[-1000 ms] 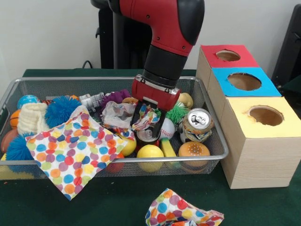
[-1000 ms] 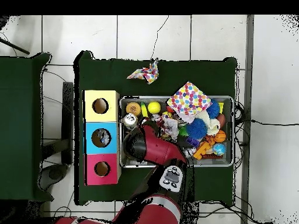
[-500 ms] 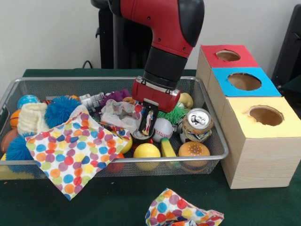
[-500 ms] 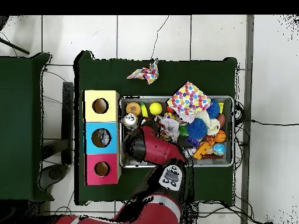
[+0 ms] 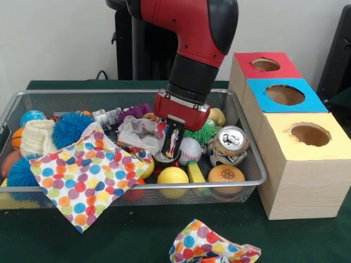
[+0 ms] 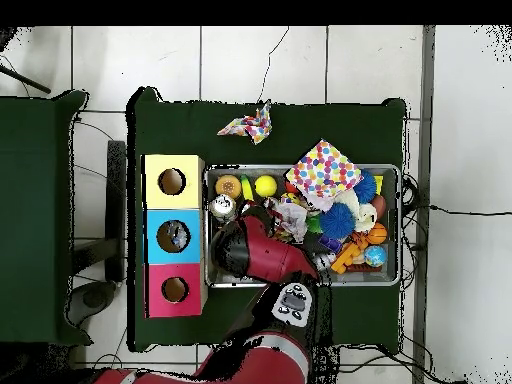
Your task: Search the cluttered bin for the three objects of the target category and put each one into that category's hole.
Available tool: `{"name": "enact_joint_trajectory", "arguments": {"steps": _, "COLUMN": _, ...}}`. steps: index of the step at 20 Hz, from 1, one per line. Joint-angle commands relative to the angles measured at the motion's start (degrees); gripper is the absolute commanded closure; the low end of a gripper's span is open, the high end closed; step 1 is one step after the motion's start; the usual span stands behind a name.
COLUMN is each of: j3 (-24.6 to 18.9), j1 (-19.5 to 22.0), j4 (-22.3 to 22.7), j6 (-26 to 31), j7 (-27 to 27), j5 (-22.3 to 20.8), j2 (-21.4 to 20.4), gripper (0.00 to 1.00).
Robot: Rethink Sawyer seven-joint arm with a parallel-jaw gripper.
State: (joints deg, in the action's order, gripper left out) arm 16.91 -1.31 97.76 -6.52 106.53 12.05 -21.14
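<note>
The cluttered bin (image 5: 22, 97) fills the left and centre of the front view, and in the overhead view it (image 6: 390, 170) lies right of centre. Inside it I see a dotted cloth (image 5: 88, 175) hanging over the lower rim at the lower left, blue spiky balls (image 5: 71, 129), a knitted white thing (image 5: 37, 137), a baseball (image 5: 191, 150), a yellow ball (image 5: 173, 178), a toy burger (image 5: 226, 175) and an opened drink can (image 5: 229, 145) near the right wall. At the right of the frame stand three boxes touching one another: the red box (image 5: 263, 66) at the top, the blue box (image 5: 282, 94) in the middle and the yellow box (image 5: 307, 137) at the bottom, each with a round hole. My arm comes down from the top centre, tilted to the lower left, and my gripper (image 5: 173, 143) is low in the middle of the bin. My jaws are narrow, pressed on a thin printed wrapper (image 5: 173, 141) that stands upright between them. A second crumpled dotted cloth (image 5: 211, 244) lies on the green table (image 5: 137, 235) at the bottom.
</note>
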Motion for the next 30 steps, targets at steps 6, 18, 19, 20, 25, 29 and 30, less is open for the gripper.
{"name": "enact_joint_trajectory", "arguments": {"steps": 6, "j3": -1.3, "j1": -2.3, "j4": 3.5, "j6": 14.3, "j7": 4.5, "j5": -2.1, "j2": -1.2, "gripper": 1.00}}
{"name": "enact_joint_trajectory", "arguments": {"steps": 18, "j3": 6.3, "j1": -6.1, "j4": 1.4, "j6": 30.4, "j7": 2.1, "j5": -7.0, "j2": -9.0, "gripper": 1.00}}
{"name": "enact_joint_trajectory", "arguments": {"steps": 19, "j3": 7.0, "j1": -6.5, "j4": 0.9, "j6": 31.6, "j7": 2.2, "j5": -7.4, "j2": -9.2, "gripper": 1.00}}
{"name": "enact_joint_trajectory", "arguments": {"steps": 20, "j3": 7.1, "j1": -6.4, "j4": 0.4, "j6": 33.1, "j7": 1.9, "j5": -8.0, "j2": -9.9, "gripper": 1.00}}
{"name": "enact_joint_trajectory", "arguments": {"steps": 25, "j3": 6.3, "j1": -5.0, "j4": -0.9, "j6": 37.0, "j7": 0.7, "j5": -10.0, "j2": -12.6, "gripper": 1.00}}
{"name": "enact_joint_trajectory", "arguments": {"steps": 29, "j3": 5.1, "j1": -3.9, "j4": -0.6, "j6": 37.4, "j7": 0.9, "j5": -11.1, "j2": -13.7, "gripper": 1.00}}
{"name": "enact_joint_trajectory", "arguments": {"steps": 30, "j3": 4.7, "j1": -3.6, "j4": -0.5, "j6": 37.2, "j7": 1.3, "j5": -11.1, "j2": -13.8, "gripper": 1.00}}
